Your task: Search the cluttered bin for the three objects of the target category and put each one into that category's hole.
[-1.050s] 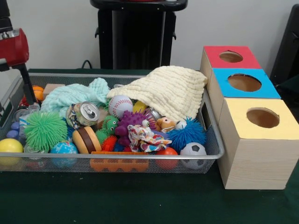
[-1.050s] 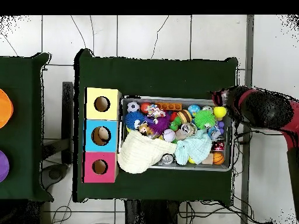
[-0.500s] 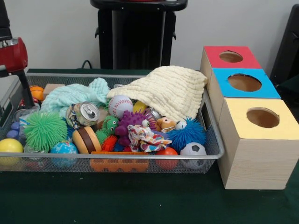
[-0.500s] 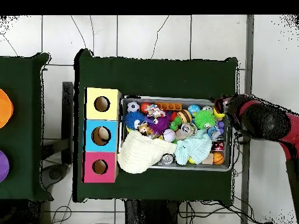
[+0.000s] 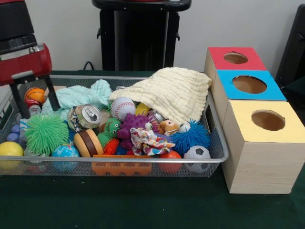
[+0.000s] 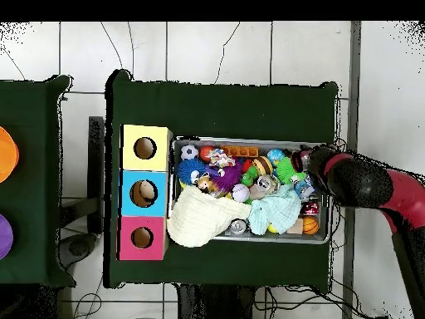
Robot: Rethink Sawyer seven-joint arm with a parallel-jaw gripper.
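a dark green cloth point(image 5: 143, 205) covers the table. behind it stands a tall black stand point(image 5: 140, 38) in front of a plain white wall point(image 5: 71, 28). a black cable point(image 5: 89, 63) loops up just beside the stand. from above, the floor point(image 6: 207, 46) is made of big white tiles with thin cracks. well apart to one side is a second green table point(image 6: 29, 183). an orange round thing point(image 6: 5, 154) and a purple round thing point(image 6: 4, 237) sit at its edge.

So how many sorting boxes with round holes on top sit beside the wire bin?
3, in a row touching the bin's end: the yellow-topped wooden box nearest the camera, the blue-topped box in the middle, the red-topped box farthest back.
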